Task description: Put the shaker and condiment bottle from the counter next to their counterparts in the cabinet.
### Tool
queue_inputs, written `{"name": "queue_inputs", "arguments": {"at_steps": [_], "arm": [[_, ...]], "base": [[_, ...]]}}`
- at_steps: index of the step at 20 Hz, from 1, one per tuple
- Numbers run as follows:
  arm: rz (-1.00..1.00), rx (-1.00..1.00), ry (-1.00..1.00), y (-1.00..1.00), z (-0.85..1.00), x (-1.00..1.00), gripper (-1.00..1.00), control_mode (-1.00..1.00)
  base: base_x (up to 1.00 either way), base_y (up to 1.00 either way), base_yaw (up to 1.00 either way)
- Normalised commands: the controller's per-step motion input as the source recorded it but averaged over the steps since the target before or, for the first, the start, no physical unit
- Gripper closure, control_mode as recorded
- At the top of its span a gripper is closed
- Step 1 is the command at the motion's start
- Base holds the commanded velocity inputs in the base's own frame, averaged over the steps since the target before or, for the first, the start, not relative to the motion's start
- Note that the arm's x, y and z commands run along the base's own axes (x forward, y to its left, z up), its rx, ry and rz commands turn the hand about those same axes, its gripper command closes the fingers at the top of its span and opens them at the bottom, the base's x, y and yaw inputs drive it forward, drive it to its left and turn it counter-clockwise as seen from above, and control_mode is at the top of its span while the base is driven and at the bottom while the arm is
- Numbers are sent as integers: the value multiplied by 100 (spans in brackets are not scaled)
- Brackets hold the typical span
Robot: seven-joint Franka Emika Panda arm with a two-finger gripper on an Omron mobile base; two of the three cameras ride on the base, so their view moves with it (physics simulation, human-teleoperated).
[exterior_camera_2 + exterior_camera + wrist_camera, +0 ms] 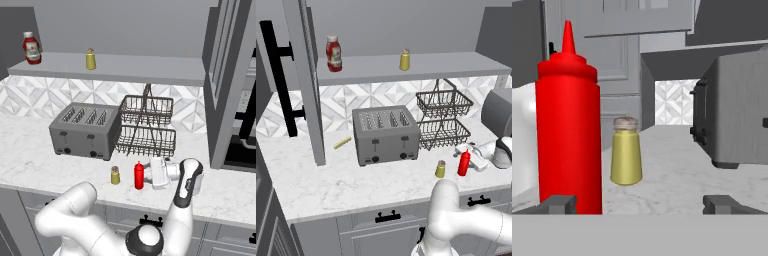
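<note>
**Open gripper level with the red bottle on the counter**

The gripper point(639, 204) sits low over the counter point(331, 185), lying roughly horizontal, its 2 fingertips point(558, 204) spread wide with nothing between them. In the hand view the condiment bottle point(568, 125) stands upright just ahead of the left fingertip, and the shaker point(626, 152) stands a little farther off, beside the bottle and apart from it. The toaster point(737, 115) fills the right of that view.

From the left base view, the condiment bottle point(464, 163) and the shaker point(440, 169) stand close together near the counter's front edge, in front of the 2-tier wire basket point(443, 120), with the white hand just beside the bottle. A small yellow stick-like item point(342, 143) lies left of the toaster point(385, 134).

On the cabinet point(406, 67) shelf stand the ketchup bottle point(333, 53) and, well apart from it, the yellow shaker point(404, 60). The cabinet door point(308, 80) hangs open.
</note>
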Motion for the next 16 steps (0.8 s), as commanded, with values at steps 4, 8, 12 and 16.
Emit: {"name": "queue_inputs", "arguments": {"at_steps": [4, 8, 12, 16], "arm": [[-7, 0, 0, 17, -3, 0, -100, -100], [-7, 0, 0, 20, -5, 0, -100, -100], [-8, 0, 0, 15, 0, 0, -100, -100], [-6, 0, 0, 3, 0, 0, -100, -100]], "base": [[0, 0, 0], [0, 0, 0], [0, 0, 0], [0, 0, 0]]}}
